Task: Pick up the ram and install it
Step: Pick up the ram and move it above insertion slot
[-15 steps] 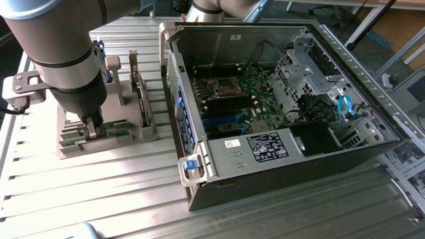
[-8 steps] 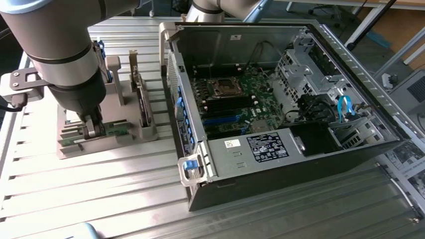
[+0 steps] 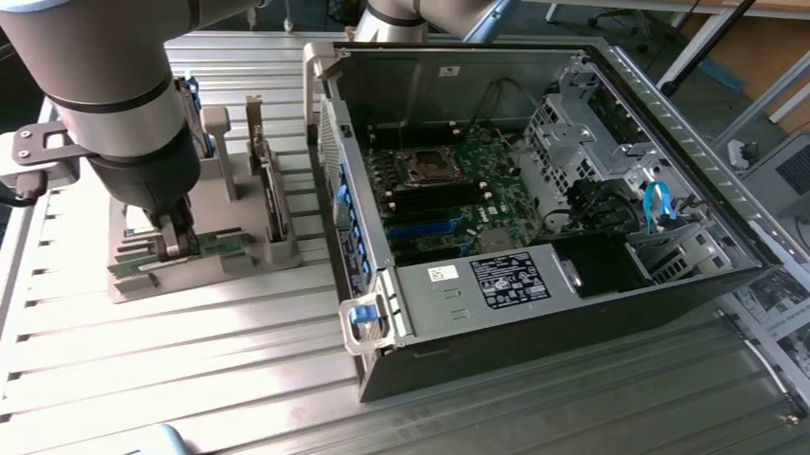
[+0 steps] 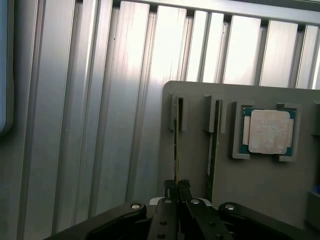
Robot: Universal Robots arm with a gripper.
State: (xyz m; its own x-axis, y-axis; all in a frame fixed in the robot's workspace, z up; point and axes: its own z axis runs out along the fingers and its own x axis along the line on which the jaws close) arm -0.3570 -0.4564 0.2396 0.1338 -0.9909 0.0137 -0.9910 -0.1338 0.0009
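On the exterior view's left, the big gray arm (image 3: pixel 120 104) reaches down over the ribbed metal tabletop (image 3: pixel 190 360). At its tip the end effector (image 3: pixel 174 248) sits low in the gray holder (image 3: pixel 272 251). The ram (image 3: pixel 215 248) is there too, a thin green stick standing on its edge in a slot of the holder. In the wrist view the two black fingers (image 4: pixel 170 189) of the end effector (image 4: pixel 177 184) are squeezed together on the ram (image 4: pixel 175 145), one finger on each flat side. The ram runs from the fingers to the far end of its slot. Just beside it, in the next slot of the holder (image 4: pixel 260 200), stands the twin stick (image 4: pixel 215 145), and nothing touches it. Past the twin stick a square silver chip (image 4: pixel 269 131) lies flat in its own pocket. The shiny tabletop (image 4: pixel 100 125) runs along beside the holder. Back in the exterior view, a tall card (image 3: pixel 272 185) stands upright at the holder's right side, near the computer case. Further to the exterior view's right sits the open computer case (image 3: pixel 532 346), well apart from the end effector. A blue latch (image 3: pixel 363 319) sticks out at its near corner. Inside the case lies the green board (image 3: pixel 475 180) with long dark slots in it.
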